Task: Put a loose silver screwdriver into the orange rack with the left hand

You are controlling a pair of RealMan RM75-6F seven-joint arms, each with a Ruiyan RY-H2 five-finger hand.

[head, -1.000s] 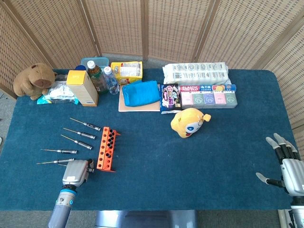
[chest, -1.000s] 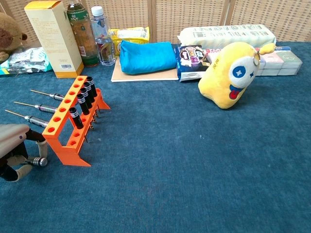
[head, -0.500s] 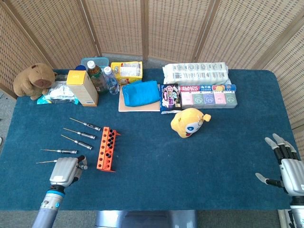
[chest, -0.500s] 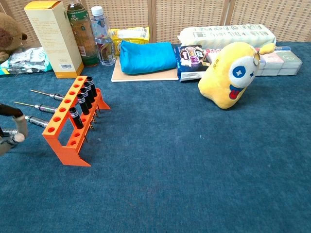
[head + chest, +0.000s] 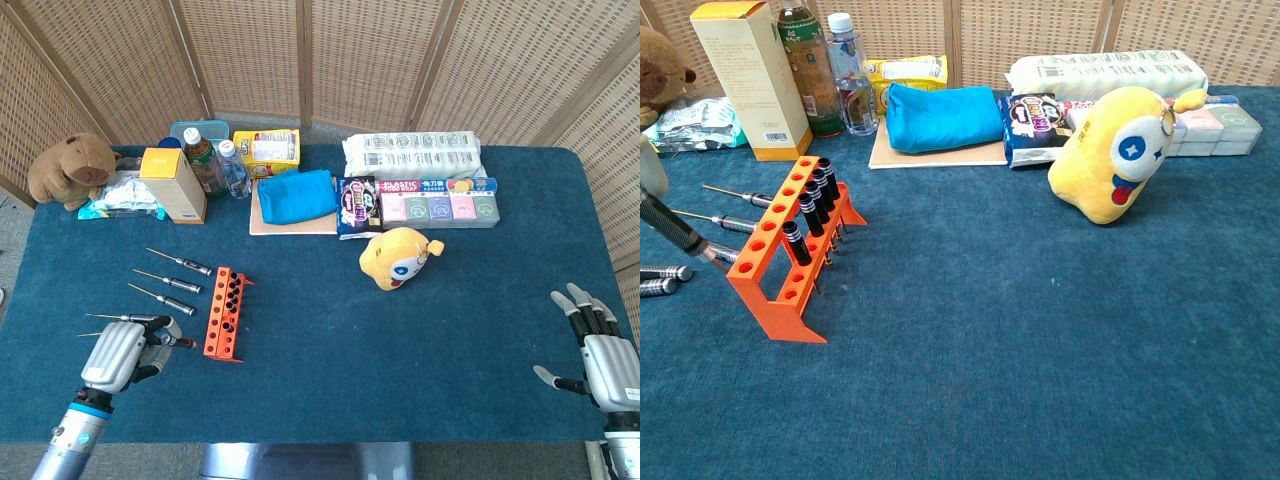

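The orange rack (image 5: pixel 224 314) (image 5: pixel 775 270) stands left of centre with several black-handled drivers in it. Loose silver screwdrivers lie in a fan to its left (image 5: pixel 168 281). The nearest two show their handles (image 5: pixel 662 272) at the chest view's left edge. My left hand (image 5: pixel 118 352) is over these nearest ones, fingers closed around a handle (image 5: pixel 150 320). I see a screwdriver gripped in it, clear of the table. In the chest view the held screwdriver (image 5: pixel 675 228) slants in from the left edge. My right hand (image 5: pixel 600 355) is held above the table's right front corner, fingers spread, empty.
A yellow plush toy (image 5: pixel 397 257) sits mid-table. Along the back are a brown plush (image 5: pixel 72 168), a yellow box (image 5: pixel 174 184), bottles (image 5: pixel 205 160), a blue pouch (image 5: pixel 296 196), snack packs (image 5: pixel 435 205) and a tissue pack (image 5: pixel 412 155).
My left hand has risen and is over the nearest loose screwdrivers. It has nearly left the chest view. The right hand barely shifted.
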